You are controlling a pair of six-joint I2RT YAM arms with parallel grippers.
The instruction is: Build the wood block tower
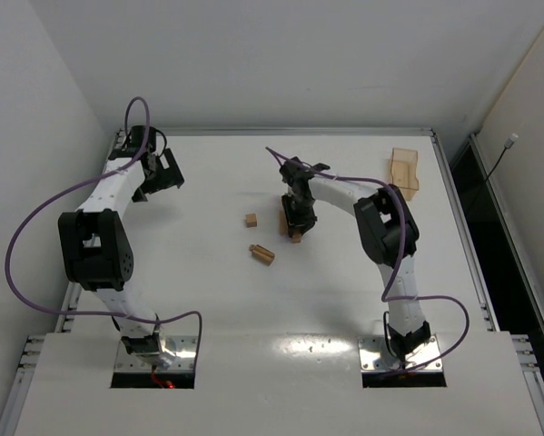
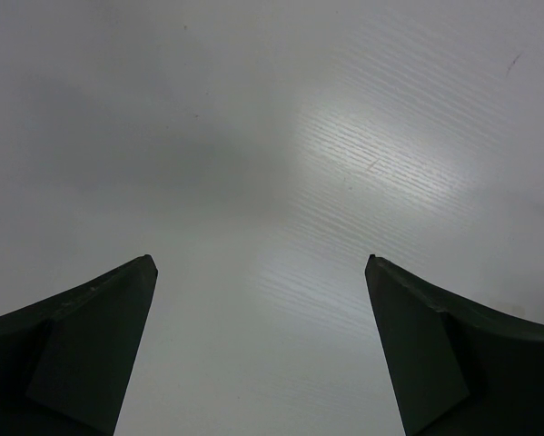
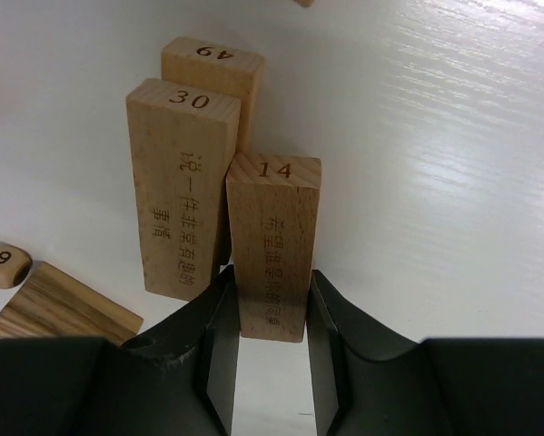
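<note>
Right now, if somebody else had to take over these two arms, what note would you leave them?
Left pincer: open, empty, over the white table.
Right pincer: shut on the light-tan wooden bar numbered 14, beside the wooden bar numbered 30 and the wooden bar numbered 49.
Loose nearby: a small wooden cube and a short wooden bar.
Done: no tower visible yet. Left: all the stacking.

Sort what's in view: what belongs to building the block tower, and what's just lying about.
Job in hand:
block 14, held by the right gripper
block 30
block 49
wooden block lying on its side, probably a tower piece

Lying about:
numbered die
shallow tray at the table's far right
</note>
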